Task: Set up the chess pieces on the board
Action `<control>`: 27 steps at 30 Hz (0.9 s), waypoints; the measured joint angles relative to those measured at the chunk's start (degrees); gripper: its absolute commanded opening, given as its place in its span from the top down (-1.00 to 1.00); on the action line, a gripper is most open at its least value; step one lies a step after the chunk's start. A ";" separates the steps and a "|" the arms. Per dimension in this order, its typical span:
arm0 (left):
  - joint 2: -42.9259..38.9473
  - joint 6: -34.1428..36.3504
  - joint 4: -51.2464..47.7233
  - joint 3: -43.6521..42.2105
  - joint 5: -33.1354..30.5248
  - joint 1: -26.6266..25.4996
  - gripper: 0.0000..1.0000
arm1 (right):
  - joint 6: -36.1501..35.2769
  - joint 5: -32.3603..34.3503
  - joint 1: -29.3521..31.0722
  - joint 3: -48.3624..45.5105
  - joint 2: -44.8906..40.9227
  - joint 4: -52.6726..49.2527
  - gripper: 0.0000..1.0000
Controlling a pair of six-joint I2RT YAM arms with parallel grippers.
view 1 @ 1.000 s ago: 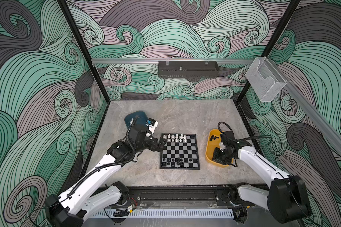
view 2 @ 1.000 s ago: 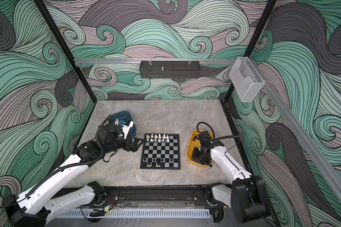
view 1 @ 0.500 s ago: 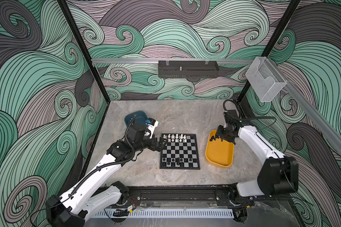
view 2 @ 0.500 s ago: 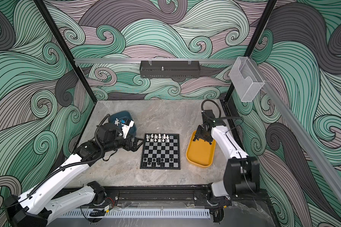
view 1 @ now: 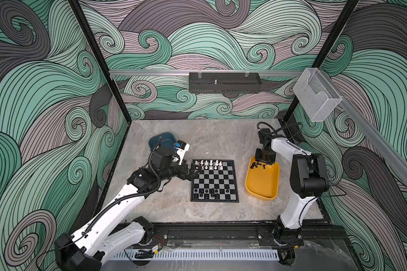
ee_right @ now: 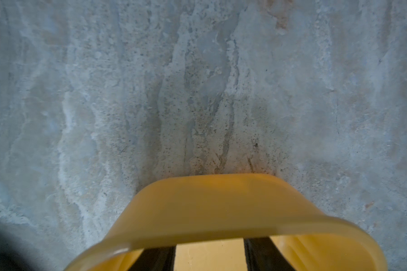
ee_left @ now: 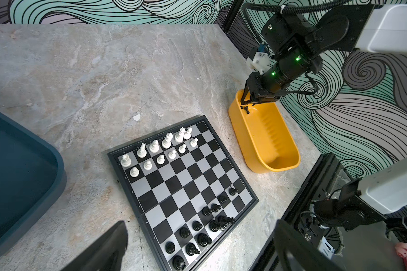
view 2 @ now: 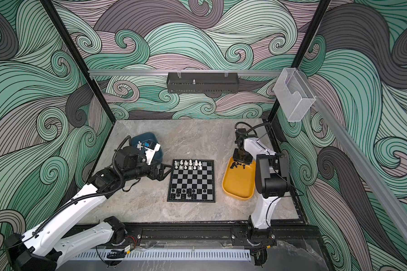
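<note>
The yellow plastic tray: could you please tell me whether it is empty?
Not empty: several tiny black chess pieces lie at the far end of the yellow plastic tray.

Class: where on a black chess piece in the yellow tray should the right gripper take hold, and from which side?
Pinch a black piece across its slim body, from straight above: the pieces seem to lie flat on the floor of the yellow tray, its walls blocking sideways reach.

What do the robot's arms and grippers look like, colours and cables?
Both arms have white links with black joints. The left arm carries a ribbed black cable hose; the right arm shows smooth black cables and green wrist lights. The left gripper and right gripper are black and open-framed.
</note>
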 measured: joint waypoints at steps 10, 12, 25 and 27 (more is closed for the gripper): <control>-0.31 -0.04 0.07 -0.31 0.00 -0.79 -0.97 | 2.86 0.57 -0.96 -0.09 1.33 1.20 0.15; -0.31 -0.04 0.09 -0.33 0.00 -0.83 -0.97 | 2.69 -0.04 -1.64 -0.09 2.45 1.31 0.23; -0.26 -0.09 0.24 -0.33 0.00 -0.87 -0.97 | 1.22 -3.98 -4.22 1.64 4.66 1.95 0.31; -0.26 -0.11 0.28 -0.33 0.00 -0.87 -0.97 | 1.16 -4.94 -4.59 2.10 4.96 2.05 0.33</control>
